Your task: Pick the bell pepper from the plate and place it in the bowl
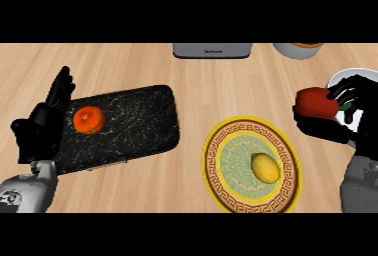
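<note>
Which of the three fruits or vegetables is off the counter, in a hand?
The red pepper, held in the right hand. The orange lies on the black tray, the lemon on the plate.

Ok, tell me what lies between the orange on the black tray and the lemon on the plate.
Head view: from the orange, black tray surface, a strip of bare wooden counter, then the plate rim before the lemon.

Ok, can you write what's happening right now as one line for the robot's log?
right hand: holding red bell pepper beside white bowl | left hand: open, resting | plate: lemon remains | black tray: orange
</note>
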Tool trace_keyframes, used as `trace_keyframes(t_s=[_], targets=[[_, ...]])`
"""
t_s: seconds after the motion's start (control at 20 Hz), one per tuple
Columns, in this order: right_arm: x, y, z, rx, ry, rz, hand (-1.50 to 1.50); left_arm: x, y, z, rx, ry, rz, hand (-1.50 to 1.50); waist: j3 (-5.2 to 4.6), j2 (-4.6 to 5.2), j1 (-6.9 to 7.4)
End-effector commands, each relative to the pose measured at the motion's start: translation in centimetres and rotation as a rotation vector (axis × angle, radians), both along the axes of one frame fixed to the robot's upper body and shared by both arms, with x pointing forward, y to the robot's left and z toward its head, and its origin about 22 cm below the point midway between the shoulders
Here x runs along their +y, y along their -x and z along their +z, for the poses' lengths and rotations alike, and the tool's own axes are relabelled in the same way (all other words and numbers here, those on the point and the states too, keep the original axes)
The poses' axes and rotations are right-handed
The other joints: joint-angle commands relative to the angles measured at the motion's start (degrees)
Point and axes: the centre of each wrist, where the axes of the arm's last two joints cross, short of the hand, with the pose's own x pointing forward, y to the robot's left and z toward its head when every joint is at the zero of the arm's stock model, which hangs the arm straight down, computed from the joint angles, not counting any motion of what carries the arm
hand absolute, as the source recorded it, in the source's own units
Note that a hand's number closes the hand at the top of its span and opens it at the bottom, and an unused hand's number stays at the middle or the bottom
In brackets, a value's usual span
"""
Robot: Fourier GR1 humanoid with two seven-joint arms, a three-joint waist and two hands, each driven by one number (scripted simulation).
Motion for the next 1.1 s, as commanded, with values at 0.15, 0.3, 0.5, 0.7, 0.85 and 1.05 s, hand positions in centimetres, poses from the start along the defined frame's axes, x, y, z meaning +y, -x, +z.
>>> trace_keyframes(t_s=[0.15,0.3,0.5,0.7,0.85,1.05], targets=[[-10.4,-1.9,-1.9,-0.063,0.090,-0.138,1.50,-0.2,0.3,0.2,-0.008,-0.019,-0.001,0.00,0.04,0.09,0.41],[-12.6,-2.5,-4.4,-0.036,0.173,-0.176,1.50,0.9,0.0,0.4,0.008,-0.002,-0.002,0.00,0.02,0.15,0.50],[-15.5,-4.3,-5.5,0.047,0.297,-0.253,1.50,-2.0,-0.5,-0.8,-0.004,-0.001,-0.015,0.00,0.02,0.33,0.72],[-20.1,-5.6,-6.1,0.070,0.322,-0.311,1.50,-1.4,-1.1,1.0,-0.019,-0.015,-0.030,0.00,0.09,0.51,1.40],[-20.2,-6.8,-8.8,0.101,0.296,-0.319,1.50,-1.6,-0.6,-1.0,-0.017,-0.005,-0.026,0.00,0.06,0.45,1.45],[-21.2,-6.3,-11.1,0.147,0.087,-0.279,-1.50,0.1,-0.9,-0.8,-0.010,-0.002,-0.032,0.00,0.17,0.81,1.97]])
